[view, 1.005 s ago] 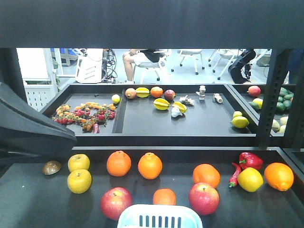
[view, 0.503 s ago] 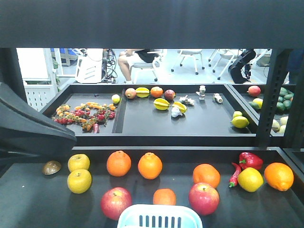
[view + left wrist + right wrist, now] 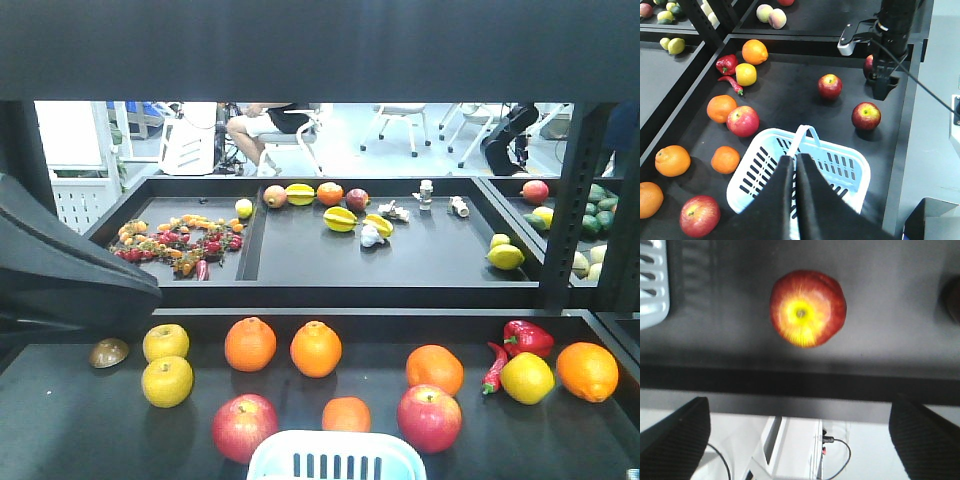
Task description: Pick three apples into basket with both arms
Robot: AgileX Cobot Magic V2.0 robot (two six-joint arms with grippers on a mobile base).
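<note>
The pale blue basket (image 3: 848, 169) stands empty on the black shelf, and its rim shows at the bottom of the front view (image 3: 335, 455). My left gripper (image 3: 794, 162) hangs well above it, shut, holding nothing. Red apples lie around the basket (image 3: 743, 121) (image 3: 699, 215) (image 3: 830, 86) (image 3: 866, 115). The right arm (image 3: 892, 30) reaches in over the shelf's front edge, with my right gripper (image 3: 885, 89) close to the last apple. In the right wrist view that apple (image 3: 808, 307) lies ahead of my wide-open right gripper (image 3: 800, 440), clear of both fingers.
Oranges (image 3: 250, 343) (image 3: 316, 348) (image 3: 435, 369) (image 3: 346, 414), yellow apples (image 3: 167, 381), a lemon (image 3: 527, 377) and red peppers (image 3: 527, 337) lie on the shelf. Another apple (image 3: 868, 62) sits partly behind the right arm. Black shelf posts (image 3: 568, 200) stand at the right. A far shelf holds more fruit (image 3: 340, 219).
Nothing on the shelf has moved, and neither has the left arm. A seated person in the background has shifted to the left, and part of the right arm has come into view at the bottom right corner.
</note>
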